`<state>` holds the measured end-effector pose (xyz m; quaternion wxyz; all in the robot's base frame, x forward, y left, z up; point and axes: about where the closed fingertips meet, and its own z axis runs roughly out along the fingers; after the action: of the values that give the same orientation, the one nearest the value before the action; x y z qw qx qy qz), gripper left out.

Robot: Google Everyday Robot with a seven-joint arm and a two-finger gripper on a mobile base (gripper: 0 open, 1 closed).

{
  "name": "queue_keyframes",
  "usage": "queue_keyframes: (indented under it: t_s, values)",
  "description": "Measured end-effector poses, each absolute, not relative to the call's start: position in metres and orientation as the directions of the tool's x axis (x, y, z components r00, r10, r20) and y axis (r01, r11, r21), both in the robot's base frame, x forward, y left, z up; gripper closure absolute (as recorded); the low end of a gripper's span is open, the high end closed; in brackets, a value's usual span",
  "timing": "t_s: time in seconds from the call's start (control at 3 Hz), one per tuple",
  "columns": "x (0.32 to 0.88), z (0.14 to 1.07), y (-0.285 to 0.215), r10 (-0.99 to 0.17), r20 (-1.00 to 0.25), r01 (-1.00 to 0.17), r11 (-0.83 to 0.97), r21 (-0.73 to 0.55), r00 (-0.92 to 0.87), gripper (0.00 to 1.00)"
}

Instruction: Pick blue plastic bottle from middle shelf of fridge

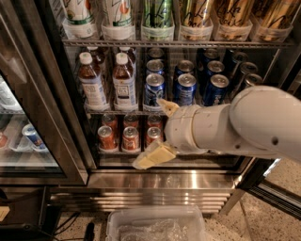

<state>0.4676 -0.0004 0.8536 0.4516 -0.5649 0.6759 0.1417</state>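
The fridge (160, 181) stands open in front of me. On its middle shelf (101, 111), at the left, stand two clear bottles of brown drink with white caps. The left one, with a white and pale-blue label, is the blue plastic bottle (91, 84). The other bottle (124, 84) stands right beside it. My gripper (157, 134) is open and empty, with one cream finger (165, 106) at the shelf's rail and the other (151, 157) lower down. It is in front of the cans, to the right of and below the bottles, and touches neither bottle.
Blue cans (184, 87) fill the middle shelf right of the bottles. Red cans (130, 137) stand on the shelf below. Tall cans and bottles (157, 14) line the shelf above. A clear bin (155, 223) lies on the floor. A second cooler (23, 136) is at the left.
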Motion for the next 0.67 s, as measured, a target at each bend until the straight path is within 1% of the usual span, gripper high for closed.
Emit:
queue_keyframes:
  t_s: [0.33,0.67]
  values:
    - [0.491,0.849,0.025,-0.586,-0.809,-0.852,0.395,-0.343,0.054,0.00]
    - [0.506,0.851,0.045,-0.548,-0.836,-0.799,0.496,-0.339,0.015,0.00]
